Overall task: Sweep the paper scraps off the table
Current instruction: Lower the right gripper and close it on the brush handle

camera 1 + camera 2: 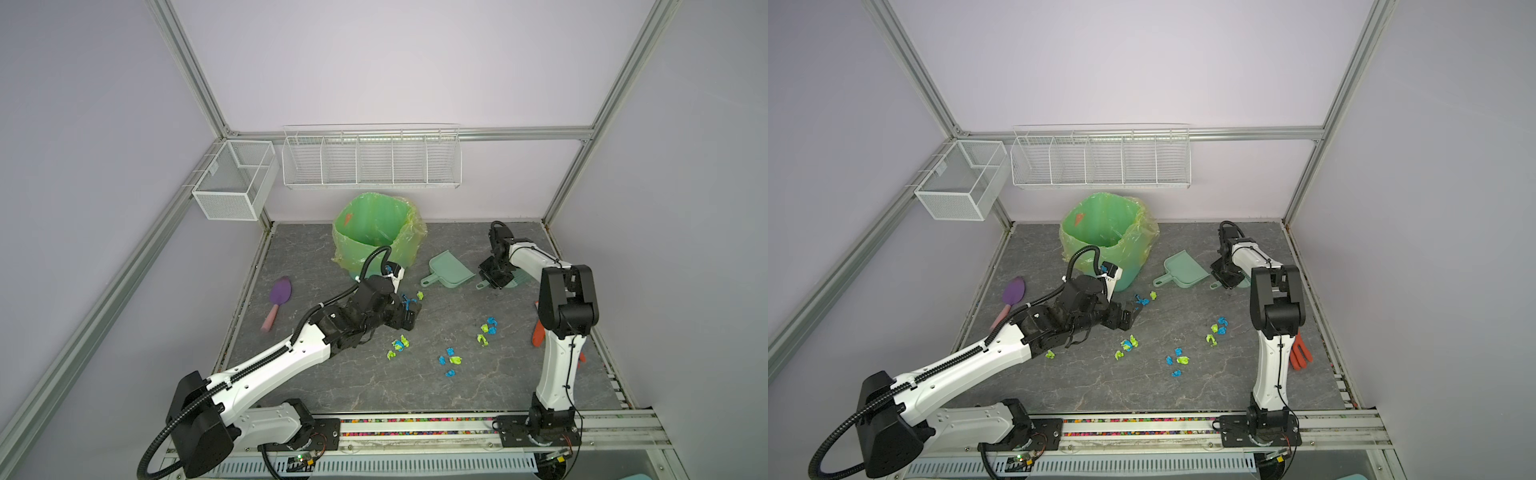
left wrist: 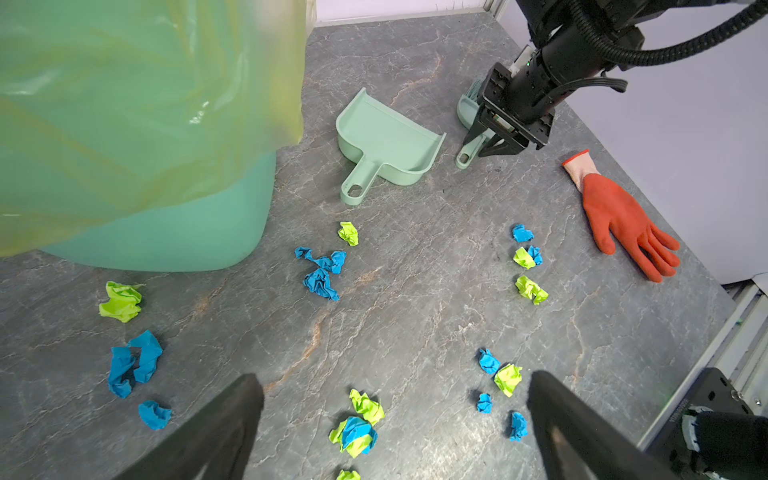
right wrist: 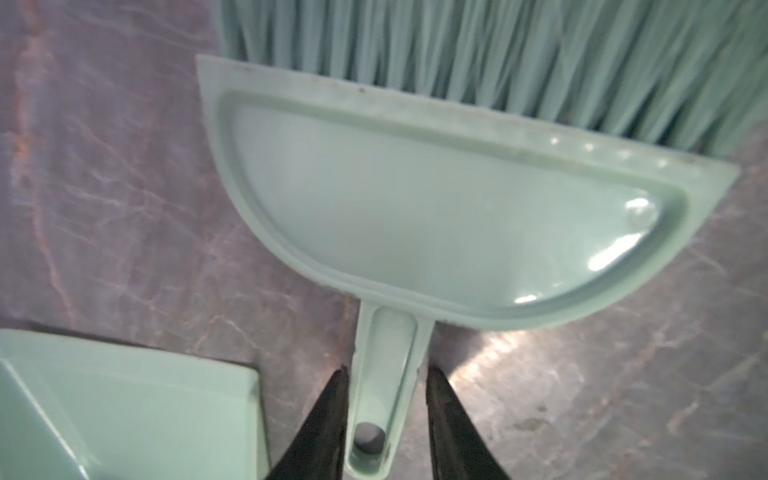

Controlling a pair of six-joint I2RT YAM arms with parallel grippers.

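Several blue and lime paper scraps lie scattered in small clusters over the middle of the grey marbled table. My left gripper hovers open above the scraps near the bin. In the left wrist view its fingers stand wide apart with scraps on the table beyond them. My right gripper is at the back right. Its fingertips press both sides of the handle of a mint-green brush lying flat on the table.
A mint dustpan lies just left of the brush. A green bin with a plastic liner stands at the back centre. An orange glove lies by the right edge, a purple spatula at the left. Wire baskets hang on the wall.
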